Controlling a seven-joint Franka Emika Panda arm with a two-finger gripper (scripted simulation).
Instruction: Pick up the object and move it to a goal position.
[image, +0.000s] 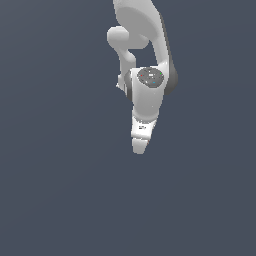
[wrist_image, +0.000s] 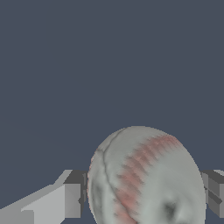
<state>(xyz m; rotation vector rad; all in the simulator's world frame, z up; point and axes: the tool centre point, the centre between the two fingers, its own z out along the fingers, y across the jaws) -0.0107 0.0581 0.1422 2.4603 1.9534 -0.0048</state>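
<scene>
The ball (wrist_image: 146, 177) is seen gripped between the pads of the claw (wrist_image: 142, 197), one pad (wrist_image: 73, 199) touching each side. Being round, light and probably slippery, it is best held across its middle.

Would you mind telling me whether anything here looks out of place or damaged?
Nothing stands out. In the wrist view the ball sits between the gripper fingers, intact, with its reddish seams showing. In the exterior view the arm hides the ball.
</scene>
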